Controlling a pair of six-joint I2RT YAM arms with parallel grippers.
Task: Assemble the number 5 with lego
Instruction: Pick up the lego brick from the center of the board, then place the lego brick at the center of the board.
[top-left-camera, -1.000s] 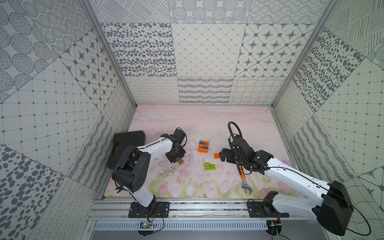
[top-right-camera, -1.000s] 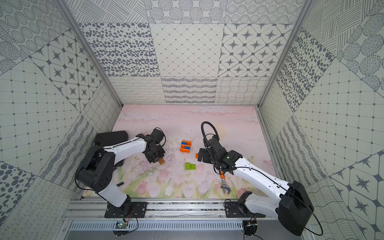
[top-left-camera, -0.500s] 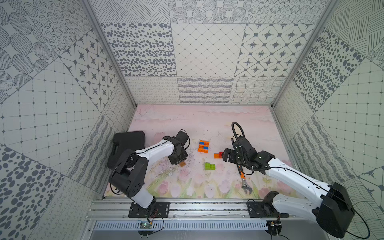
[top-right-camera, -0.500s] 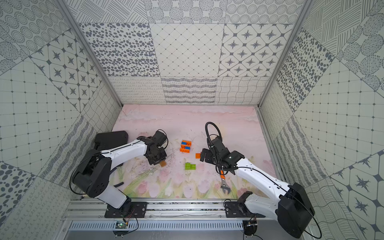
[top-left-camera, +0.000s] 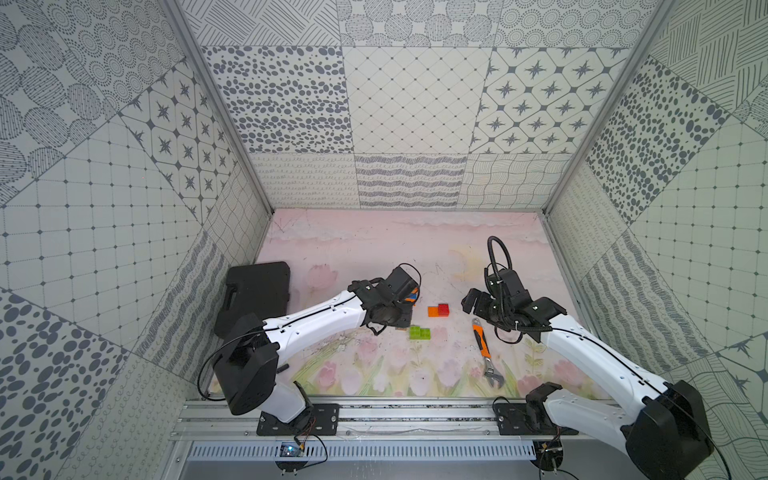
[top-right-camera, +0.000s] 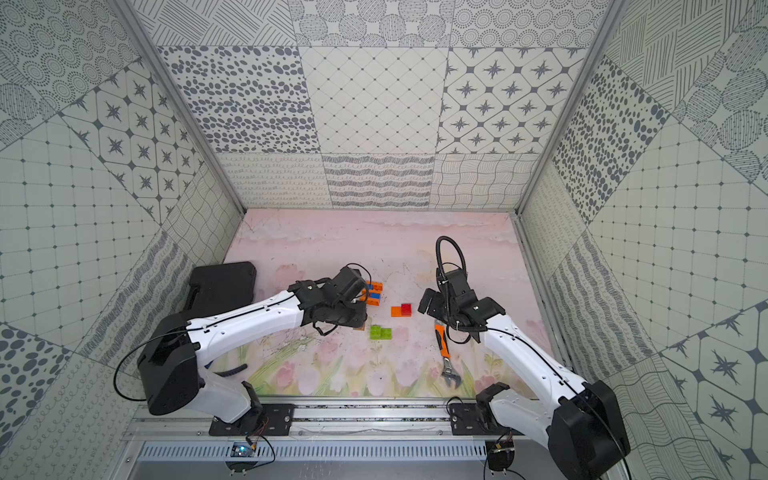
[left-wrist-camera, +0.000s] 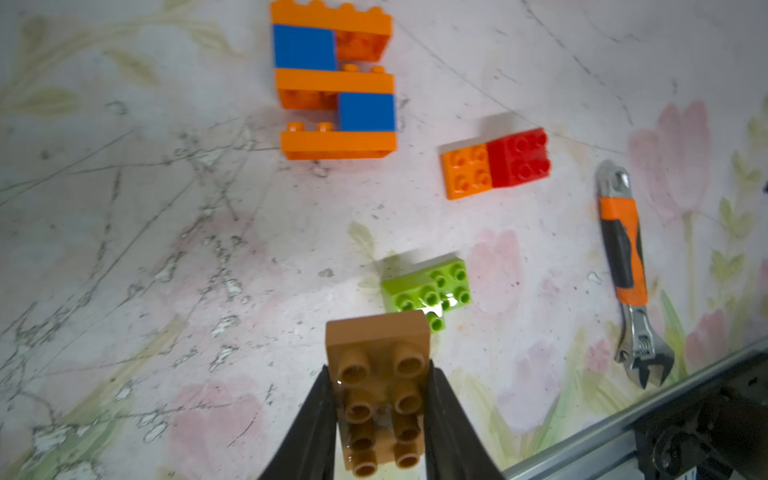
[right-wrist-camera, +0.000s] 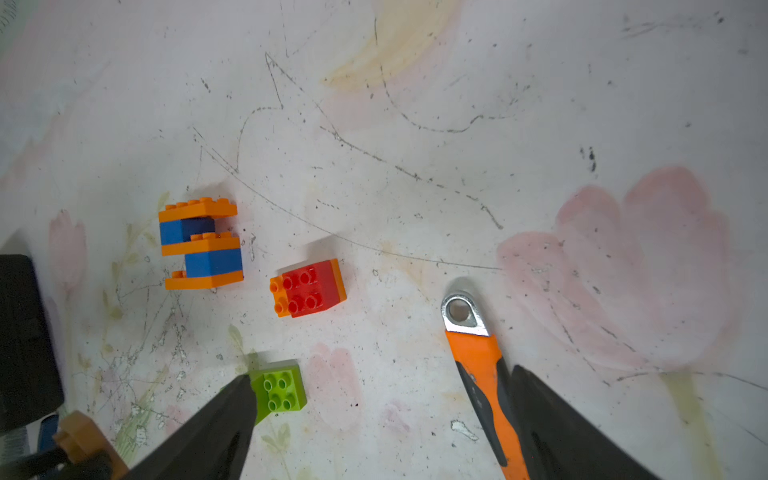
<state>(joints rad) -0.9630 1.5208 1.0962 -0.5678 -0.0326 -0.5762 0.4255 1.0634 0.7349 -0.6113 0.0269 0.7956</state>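
Note:
My left gripper (left-wrist-camera: 379, 370) is shut on a brown lego brick (left-wrist-camera: 376, 353), studs facing the camera, held well above the mat beside a lime green brick (left-wrist-camera: 428, 289). An orange-and-blue lego stack (left-wrist-camera: 336, 83) lies on its side farther off, half hidden behind the left wrist in a top view (top-right-camera: 372, 293). An orange brick with a red one on it (top-left-camera: 439, 310) sits between the two arms. My right gripper (right-wrist-camera: 380, 376) is open over bare mat, with the green brick (right-wrist-camera: 280, 388) by one finger and nothing between the fingers.
An orange-handled wrench (top-left-camera: 484, 353) lies on the mat under my right arm, its handle (right-wrist-camera: 482, 374) close to one right finger. A black case (top-left-camera: 255, 295) sits at the left wall. The metal rail (top-left-camera: 374, 415) runs along the front edge.
My left arm has swung right toward the bricks, carrying the brown brick. My right gripper has drawn back a little to the right, staying open.

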